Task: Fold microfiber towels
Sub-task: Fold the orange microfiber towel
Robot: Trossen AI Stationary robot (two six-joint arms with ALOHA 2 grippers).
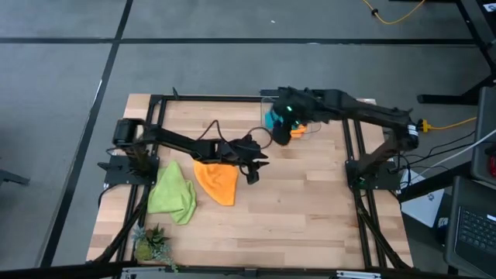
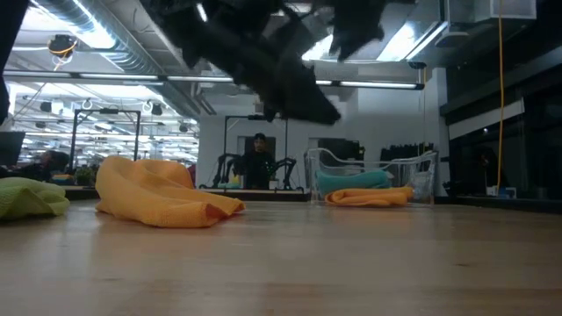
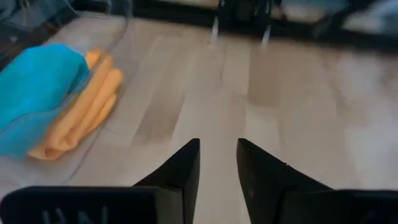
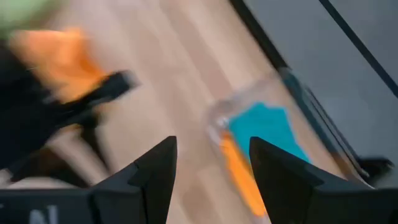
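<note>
A crumpled orange towel (image 1: 217, 181) (image 2: 162, 200) lies on the wooden table, with a lime green towel (image 1: 172, 194) (image 2: 31, 196) to its left. A folded turquoise towel (image 1: 272, 120) (image 3: 34, 93) (image 4: 267, 127) and a folded orange towel (image 3: 84, 118) (image 4: 239, 171) lie in a clear container (image 2: 373, 180) at the far middle. My left gripper (image 1: 260, 159) (image 3: 217, 155) is open and empty above the table, just right of the crumpled orange towel. My right gripper (image 1: 280, 133) (image 4: 211, 152) is open and empty above the container.
A small green plant (image 1: 151, 244) stands at the near left corner. A black frame runs around the table (image 1: 310, 209). Bare wood lies to the near right of the towels.
</note>
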